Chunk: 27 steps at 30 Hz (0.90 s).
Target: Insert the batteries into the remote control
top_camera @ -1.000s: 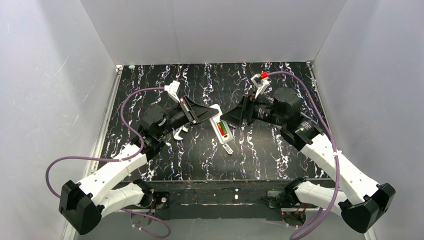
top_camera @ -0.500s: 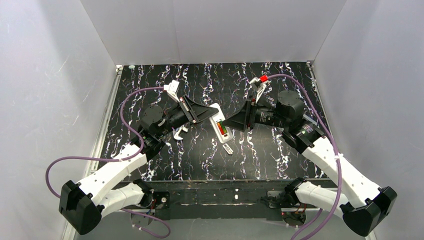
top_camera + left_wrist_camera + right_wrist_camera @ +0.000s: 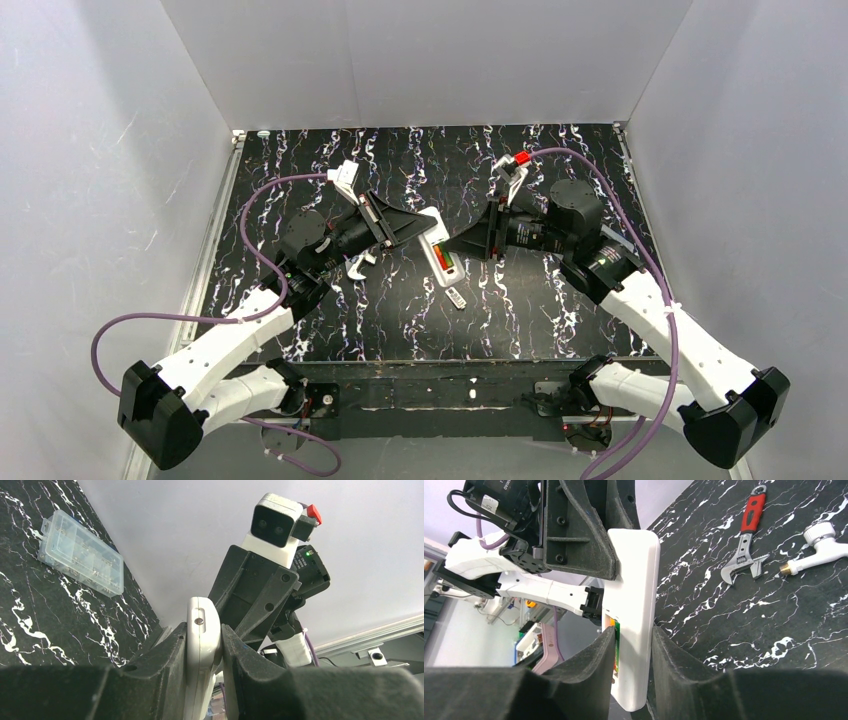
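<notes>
- The left end effector [image 3: 203,637] is pinching the remote control [image 3: 636,580] at its far end. Its two fingers press on the broad faces.
- The right end effector [image 3: 633,650] has one finger on each broad face of the same remote control, lower down. Both fingers touch it, so it is pinching too.
- The two end effectors point at each other, with the remote control between them, over the middle of the black tabletop [image 3: 400,320].
- The back of the remote control faces up. The batteries [image 3: 442,260] sit in the open slot there and show as a bit of red and green.
- A small whitish flat piece [image 3: 456,297] lies on the tabletop just beside the near end of the remote control.
- A clear plastic box [image 3: 80,550] lies flat, well apart from the remote control.
- A wrench with a red handle [image 3: 748,535] lies next to a white pipe part with a gold tip [image 3: 819,547].
</notes>
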{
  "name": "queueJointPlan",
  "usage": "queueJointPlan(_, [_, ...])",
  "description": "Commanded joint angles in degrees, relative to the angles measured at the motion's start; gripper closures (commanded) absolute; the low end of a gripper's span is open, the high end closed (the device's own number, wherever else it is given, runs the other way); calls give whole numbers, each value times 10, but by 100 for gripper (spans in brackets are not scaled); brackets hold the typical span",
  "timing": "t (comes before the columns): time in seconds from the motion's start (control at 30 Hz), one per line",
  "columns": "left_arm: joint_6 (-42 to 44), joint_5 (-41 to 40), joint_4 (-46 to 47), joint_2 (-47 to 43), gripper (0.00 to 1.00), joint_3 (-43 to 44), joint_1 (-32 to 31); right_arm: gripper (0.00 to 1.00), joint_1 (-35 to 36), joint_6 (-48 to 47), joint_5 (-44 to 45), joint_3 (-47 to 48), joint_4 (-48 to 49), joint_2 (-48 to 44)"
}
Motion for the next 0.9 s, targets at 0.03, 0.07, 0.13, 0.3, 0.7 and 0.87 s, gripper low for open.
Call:
queueJointPlan(0.03, [6,3,60,-20,100,14,2,68,13,-23,-24,9,14,1])
queueJointPlan(0.07, [6,3,59,-20,100,15,2,71,13,-26,-23,8,12,3])
queueJointPlan(0.13, [7,3,59,-20,100,16,1,76,15,-33,-21,10,5,5])
queueJointPlan(0.3, [9,3,55,-20,100,15,2,79,19,-49,-18,13,-7,10])
queueJointPlan(0.7, [123,-155,-270,-141,100,0,2,43,13,-150,404,-14,-156,-99])
queueJointPlan(0.87, [124,-157,-291,-155,100,-1,2,42,21,-121,414,-73,-232,-30])
